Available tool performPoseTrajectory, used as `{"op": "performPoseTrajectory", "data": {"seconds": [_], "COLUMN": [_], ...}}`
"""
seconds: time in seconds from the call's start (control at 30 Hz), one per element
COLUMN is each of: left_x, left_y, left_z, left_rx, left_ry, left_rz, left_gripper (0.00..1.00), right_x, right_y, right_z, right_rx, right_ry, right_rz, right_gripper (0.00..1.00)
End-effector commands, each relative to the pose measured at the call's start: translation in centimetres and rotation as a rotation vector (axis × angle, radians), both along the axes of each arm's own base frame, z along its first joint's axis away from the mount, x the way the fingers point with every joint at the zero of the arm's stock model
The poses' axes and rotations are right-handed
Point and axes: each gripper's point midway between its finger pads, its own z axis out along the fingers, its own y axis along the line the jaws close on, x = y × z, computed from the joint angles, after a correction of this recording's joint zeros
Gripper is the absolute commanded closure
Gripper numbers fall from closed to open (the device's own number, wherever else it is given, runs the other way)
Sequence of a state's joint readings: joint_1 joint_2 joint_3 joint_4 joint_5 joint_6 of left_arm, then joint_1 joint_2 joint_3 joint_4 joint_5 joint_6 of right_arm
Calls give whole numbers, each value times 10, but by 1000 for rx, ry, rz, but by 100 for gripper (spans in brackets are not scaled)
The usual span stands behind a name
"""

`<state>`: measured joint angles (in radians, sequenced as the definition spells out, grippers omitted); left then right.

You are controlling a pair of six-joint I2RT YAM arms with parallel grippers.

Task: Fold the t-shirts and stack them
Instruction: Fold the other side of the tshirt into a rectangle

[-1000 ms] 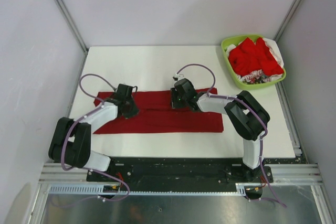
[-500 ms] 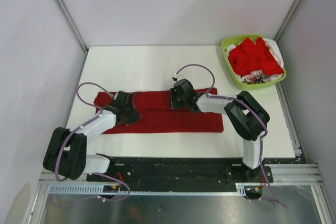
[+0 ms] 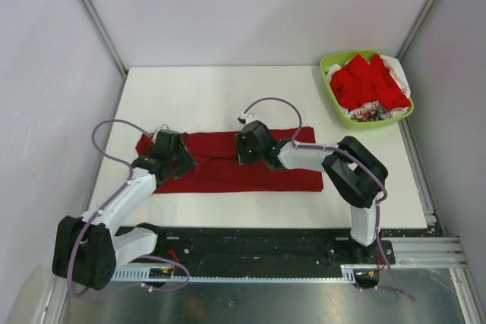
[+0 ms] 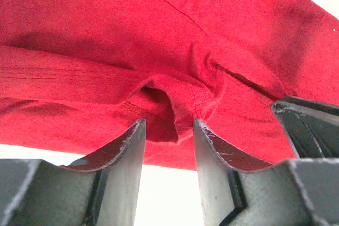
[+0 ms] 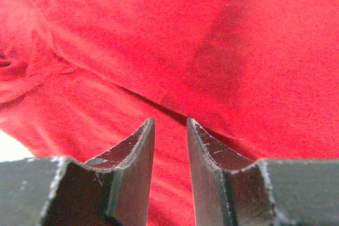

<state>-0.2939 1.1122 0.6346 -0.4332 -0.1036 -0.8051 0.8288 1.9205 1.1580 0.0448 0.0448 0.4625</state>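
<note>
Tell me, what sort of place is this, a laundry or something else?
Probably a robotics test cell, not a laundry: a white table boxed in by plain panels, two robot arms bolted at its near edge, one shirt spread flat, and a basket of more in a far corner.

The upper part of the white table (image 3: 220, 92) is open from its left edge across to the green basket (image 3: 332, 108) in the upper right corner. Across mid-frame lies the crimson shirt (image 3: 220, 176), with the left arm (image 3: 125, 195) and right arm (image 3: 311, 155) low over it, barring passage.
</note>
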Motion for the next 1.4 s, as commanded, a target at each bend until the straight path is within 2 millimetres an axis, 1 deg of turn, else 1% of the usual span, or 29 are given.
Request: {"op": "performPoseTrajectory", "data": {"seconds": [0.0,0.17,0.23,0.3,0.4,0.5,0.57,0.73,0.87,1.0,1.23,1.37], "left_x": [-3,-12,-15,-18,-26,-34,-36,-36,-37,-33,-21,-19], "left_y": [17,24,32,44,70,94,105,121,132,136,135,133], "left_z": [9,4,3,3,-2,-5,-7,-9,-12,-19,-28,-36], "left_rx": [35,55,74,97,129,153,161,200,224,214,200,191], "left_ry": [-14,8,15,22,51,84,94,113,131,122,119,139], "left_rz": [31,44,73,131,265,394,445,482,491,476,411,392], "left_gripper": [56,63,65,66,67,64,62,53,52,52,58,63], "right_x": [1,-8,-12,-16,-25,-35,-40,-54,-64,-69,-74,-76], "right_y": [32,45,49,54,64,73,76,87,98,105,117,122], "right_z": [48,48,48,49,52,54,52,52,55,53,39,28], "right_rx": [116,138,143,149,161,173,178,201,228,252,262,261], "right_ry": [-93,-91,-91,-97,-110,-109,-97,-81,-77,-61,-6,27], "right_rz": [22,44,53,62,85,101,100,109,116,112,116,117], "right_gripper": [64,64,64,64,64,64,64,64,61,58,58,57]}}
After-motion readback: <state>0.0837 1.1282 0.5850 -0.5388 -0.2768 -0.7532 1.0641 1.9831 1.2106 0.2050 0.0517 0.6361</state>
